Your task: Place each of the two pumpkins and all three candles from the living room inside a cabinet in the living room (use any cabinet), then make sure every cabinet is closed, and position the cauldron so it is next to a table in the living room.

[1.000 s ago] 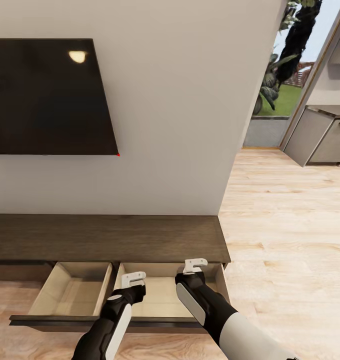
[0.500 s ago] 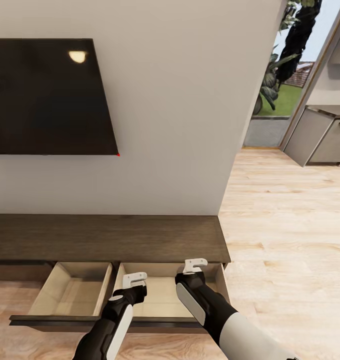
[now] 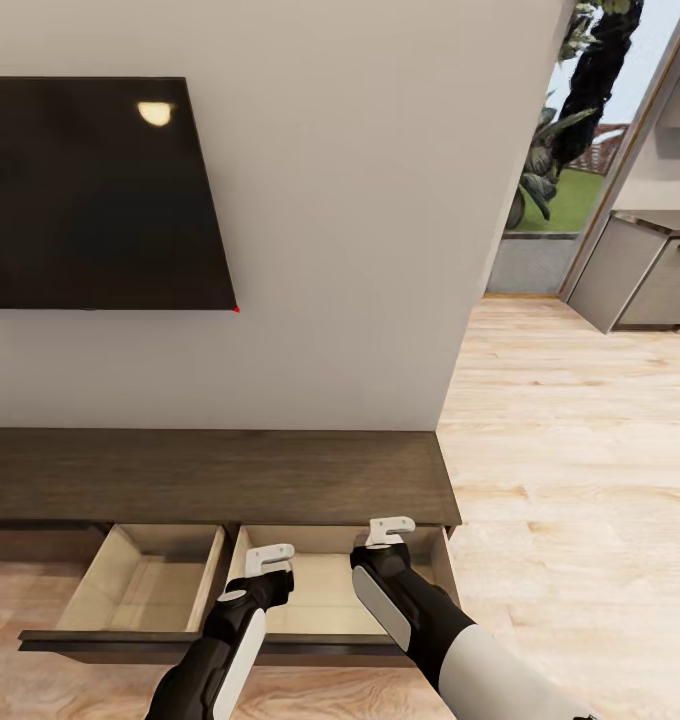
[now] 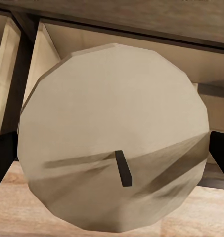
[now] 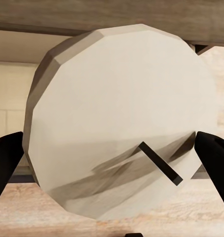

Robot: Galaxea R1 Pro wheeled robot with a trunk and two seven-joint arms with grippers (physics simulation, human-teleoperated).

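Both candles (image 4: 114, 143) (image 5: 121, 123) held wick-end toward wrist cams.

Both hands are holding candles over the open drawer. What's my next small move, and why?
Probably lower the right gripper a little and let go of its candle. It already hangs over the open drawer of the cabinet, whose pale floor looks bare beneath. The left gripper holds the other candle over the same drawer and can follow.
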